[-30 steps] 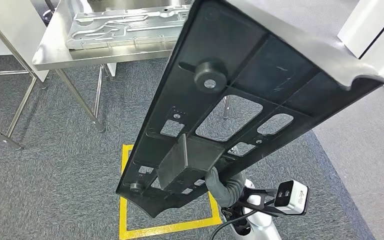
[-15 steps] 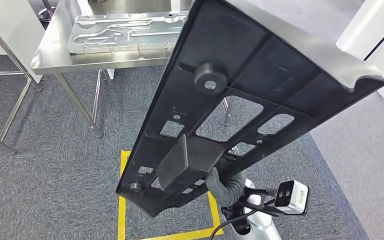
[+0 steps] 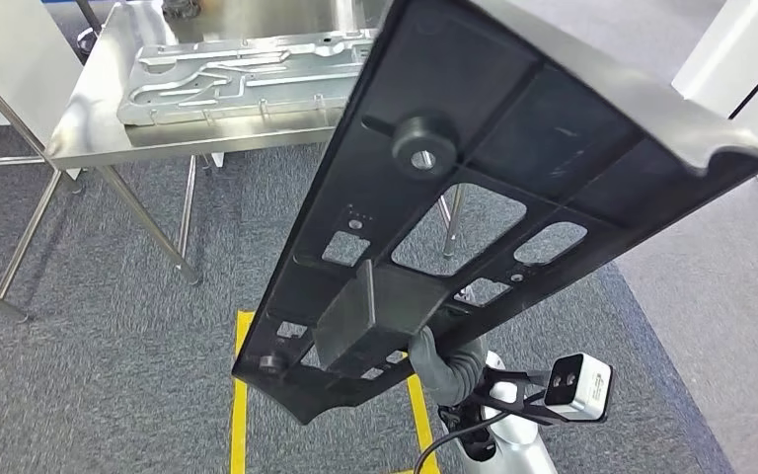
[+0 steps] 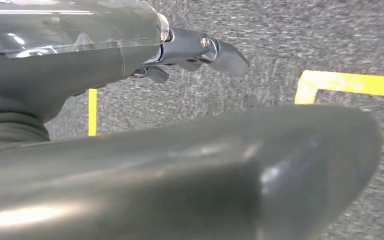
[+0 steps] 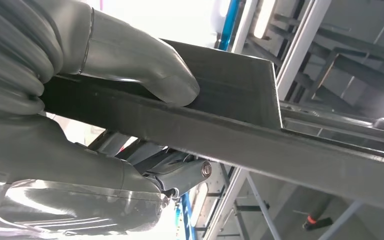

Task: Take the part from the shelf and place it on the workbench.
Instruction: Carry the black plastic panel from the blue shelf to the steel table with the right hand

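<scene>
A long black moulded part [image 3: 513, 168] with cut-outs and a round boss slants up across the head view. My right hand [image 3: 444, 360] grips its near lower edge from beneath. In the right wrist view the thumb [image 5: 145, 70] presses on the part's flat rim [image 5: 280, 150] and the fingers wrap under it. The steel workbench [image 3: 89, 138] stands ahead at the upper left, partly hidden by the part. My left hand [image 4: 145, 150] hangs over the carpet holding nothing, one dark finger [image 4: 220, 50] reaching out.
A silvery grooved plate [image 3: 227, 74] lies on the workbench. A yellow tape square [image 3: 237, 395] marks the grey carpet below the part. Steel legs of another table [image 3: 20, 237] stand at the left and a white cabinet [image 3: 750, 59] at the right.
The whole picture has shifted: the tape square has slid down and the workbench sits a little further left. The part stays in my right hand's grip, unmoved.
</scene>
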Action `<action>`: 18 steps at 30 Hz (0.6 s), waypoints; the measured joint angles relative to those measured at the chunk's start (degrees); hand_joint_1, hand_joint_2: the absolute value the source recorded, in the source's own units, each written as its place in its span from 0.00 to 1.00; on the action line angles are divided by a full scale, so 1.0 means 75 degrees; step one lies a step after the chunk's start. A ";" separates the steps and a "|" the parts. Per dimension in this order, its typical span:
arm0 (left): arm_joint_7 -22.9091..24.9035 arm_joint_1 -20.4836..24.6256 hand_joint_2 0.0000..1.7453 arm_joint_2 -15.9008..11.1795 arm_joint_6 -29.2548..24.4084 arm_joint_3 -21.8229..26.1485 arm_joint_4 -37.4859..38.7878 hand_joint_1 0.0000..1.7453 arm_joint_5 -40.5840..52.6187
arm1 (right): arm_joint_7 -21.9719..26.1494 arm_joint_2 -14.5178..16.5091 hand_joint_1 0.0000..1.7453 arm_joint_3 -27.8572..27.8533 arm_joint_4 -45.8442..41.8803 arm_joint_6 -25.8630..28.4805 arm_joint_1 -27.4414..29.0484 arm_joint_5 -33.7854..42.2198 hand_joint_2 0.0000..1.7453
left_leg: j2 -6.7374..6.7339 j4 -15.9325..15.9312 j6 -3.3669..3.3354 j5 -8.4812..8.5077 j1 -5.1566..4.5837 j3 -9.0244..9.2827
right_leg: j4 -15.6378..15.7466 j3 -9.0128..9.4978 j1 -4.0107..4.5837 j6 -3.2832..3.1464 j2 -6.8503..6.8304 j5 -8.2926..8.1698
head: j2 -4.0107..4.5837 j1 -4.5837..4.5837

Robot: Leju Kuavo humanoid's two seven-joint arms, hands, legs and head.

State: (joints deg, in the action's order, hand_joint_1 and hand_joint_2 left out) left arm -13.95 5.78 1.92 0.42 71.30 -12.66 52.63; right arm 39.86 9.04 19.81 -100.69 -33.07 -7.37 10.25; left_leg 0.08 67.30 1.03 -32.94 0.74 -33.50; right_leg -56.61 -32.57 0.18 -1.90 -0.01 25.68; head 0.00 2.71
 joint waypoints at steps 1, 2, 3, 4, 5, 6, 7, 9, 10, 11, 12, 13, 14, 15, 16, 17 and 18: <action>0.0004 -0.0008 0.00 -0.0002 -0.0003 -0.0001 0.0001 0.00 -0.0005 | 0.0000 0.0004 1.00 -0.0008 0.0000 -0.0014 0.0020 0.0003 1.00 | 0.0000 0.0457 0.0029 -0.0193 0.0005 -0.0308 | -0.0001 0.0042 0.0003 -0.0008 0.0007 0.0048 | 0.0000 0.0000; 0.0009 -0.0022 0.00 -0.0007 -0.0007 0.0000 0.0001 0.00 -0.0015 | -0.0001 0.0004 1.00 -0.0019 0.0000 -0.0030 0.0046 0.0004 1.00 | -0.0001 0.0753 0.0053 -0.0304 0.0007 -0.0556 | -0.0002 0.0096 0.0005 -0.0008 0.0019 0.0101 | 0.0000 0.0000; 0.0015 -0.0035 0.00 -0.0011 -0.0013 0.0001 0.0000 0.00 -0.0025 | -0.0001 0.0004 1.00 -0.0032 0.0000 -0.0052 0.0066 0.0004 1.00 | -0.0001 0.0797 0.0064 -0.0268 0.0007 -0.0691 | -0.0003 0.0164 0.0005 -0.0003 0.0033 0.0159 | 0.0000 0.0000; 0.0021 -0.0045 0.00 -0.0015 -0.0020 0.0001 -0.0001 0.00 -0.0036 | -0.0001 0.0004 1.00 -0.0045 0.0000 -0.0078 0.0078 0.0004 1.00 | -0.0002 0.0559 0.0066 -0.0062 0.0007 -0.0687 | -0.0005 0.0251 0.0004 0.0009 0.0046 0.0223 | 0.0000 0.0000; 0.0029 -0.0050 0.00 -0.0020 -0.0029 0.0002 -0.0002 0.00 -0.0043 | -0.0001 0.0007 1.00 -0.0058 0.0000 -0.0102 0.0081 0.0005 1.00 | -0.0003 0.0093 0.0052 0.0290 0.0007 -0.0569 | -0.0006 0.0348 0.0002 0.0025 0.0053 0.0293 | 0.0000 0.0000; 0.0036 -0.0055 0.00 -0.0024 -0.0038 0.0002 -0.0002 0.00 -0.0046 | 0.0000 0.0012 1.00 -0.0071 0.0001 -0.0119 0.0079 0.0006 1.00 | -0.0003 -0.0424 0.0019 0.0659 0.0002 -0.0418 | -0.0009 0.0440 0.0004 0.0049 0.0055 0.0366 | 0.0000 -0.0001; 0.0044 -0.0054 0.00 -0.0028 -0.0047 0.0002 -0.0002 0.00 -0.0049 | 0.0000 0.0018 1.00 -0.0080 0.0004 -0.0128 0.0075 0.0007 1.00 | -0.0006 -0.0837 -0.0025 0.0875 -0.0016 -0.0299 | -0.0014 0.0503 0.0010 0.0082 0.0058 0.0430 | 0.0000 -0.0001; 0.0056 -0.0056 0.00 -0.0035 -0.0058 0.0002 -0.0002 0.00 -0.0050 | -0.0003 0.0030 1.00 -0.0094 0.0008 -0.0131 0.0070 0.0009 1.00 | -0.0003 -0.1187 -0.0151 0.1037 -0.0057 -0.0194 | -0.0039 0.0551 0.0022 0.0173 0.0063 0.0516 | 0.0000 -0.0001; 0.0060 -0.0056 0.00 -0.0038 -0.0063 0.0003 -0.0002 0.00 -0.0051 | -0.0004 0.0036 1.00 -0.0099 0.0009 -0.0131 0.0068 0.0010 1.00 | 0.0002 -0.1205 -0.0211 0.0999 -0.0070 -0.0170 | -0.0060 0.0561 0.0026 0.0221 0.0065 0.0528 | 0.0000 0.0000; 0.0063 -0.0060 0.00 -0.0037 -0.0068 0.0003 -0.0002 0.00 -0.0051 | -0.0005 0.0042 1.00 -0.0105 0.0007 -0.0131 0.0064 0.0011 1.00 | 0.0013 -0.1231 -0.0263 0.1032 -0.0058 -0.0115 | -0.0098 0.0574 0.0026 0.0266 0.0064 0.0542 | 0.0000 0.0000; 0.0064 -0.0060 0.00 -0.0036 -0.0072 0.0003 -0.0002 0.00 -0.0052 | -0.0006 0.0047 1.00 -0.0111 0.0006 -0.0131 0.0056 0.0012 1.00 | 0.0021 -0.1265 -0.0309 0.1021 -0.0043 -0.0046 | -0.0207 0.0568 0.0022 0.0313 0.0059 0.0561 | 0.0000 -0.0001; 0.0064 -0.0052 0.00 -0.0034 -0.0076 0.0003 -0.0002 0.00 -0.0052 | -0.0005 0.0050 1.00 -0.0118 0.0004 -0.0131 0.0035 0.0013 1.00 | 0.0024 -0.1292 -0.0347 0.1003 -0.0029 0.0029 | -0.0416 0.0476 0.0013 0.0362 0.0054 0.0627 | 0.0000 -0.0001; 0.0063 -0.0043 0.00 -0.0032 -0.0078 0.0002 -0.0002 0.00 -0.0052 | -0.0005 0.0051 1.00 -0.0125 0.0004 -0.0131 0.0015 0.0015 1.00 | 0.0026 -0.1316 -0.0379 0.0979 -0.0017 0.0095 | -0.0769 0.0277 -0.0009 0.0413 0.0050 0.0748 | 0.0000 -0.0002; 0.0061 -0.0037 0.00 -0.0034 -0.0079 0.0002 -0.0002 0.00 -0.0051 | -0.0004 0.0051 1.00 -0.0133 0.0004 -0.0131 0.0001 0.0015 1.00 | 0.0026 -0.1324 -0.0402 0.0944 -0.0017 0.0142 | -0.1219 -0.0009 -0.0033 0.0460 0.0045 0.0901 | 0.0000 -0.0003; 0.0061 -0.0035 0.00 -0.0036 -0.0083 0.0002 -0.0002 0.00 -0.0050 | -0.0002 0.0051 1.00 -0.0144 0.0006 -0.0131 -0.0003 0.0015 1.00 | 0.0027 -0.1325 -0.0413 0.0905 -0.0017 0.0175 | -0.1670 -0.0339 -0.0055 0.0495 0.0044 0.1067 | 0.0000 -0.0003; 0.0065 -0.0039 0.00 -0.0036 -0.0090 0.0002 -0.0002 0.00 -0.0049 | -0.0002 0.0051 1.00 -0.0160 0.0008 -0.0132 0.0006 0.0012 1.00 | 0.0028 -0.1325 -0.0413 0.0862 -0.0018 0.0214 | -0.1995 -0.0626 -0.0074 0.0520 0.0042 0.1175 | 0.0000 -0.0003; 0.0074 -0.0045 0.00 -0.0037 -0.0102 0.0003 -0.0002 0.00 -0.0048 | -0.0002 0.0051 1.00 -0.0176 0.0010 -0.0133 0.0020 0.0009 1.00 | 0.0032 -0.1324 -0.0406 0.0814 -0.0018 0.0265 | -0.2098 -0.0807 -0.0086 0.0531 0.0041 0.1156 | 0.0000 -0.0003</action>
State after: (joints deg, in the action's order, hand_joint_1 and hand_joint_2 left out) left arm -13.39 5.44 1.64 -0.34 71.32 -12.68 52.27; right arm 39.85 9.42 18.49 -100.62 -34.07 -7.22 10.31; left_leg 0.32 57.37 -2.02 -26.83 0.61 -31.52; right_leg -72.35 -38.62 -0.47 2.08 0.30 34.34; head 0.00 2.69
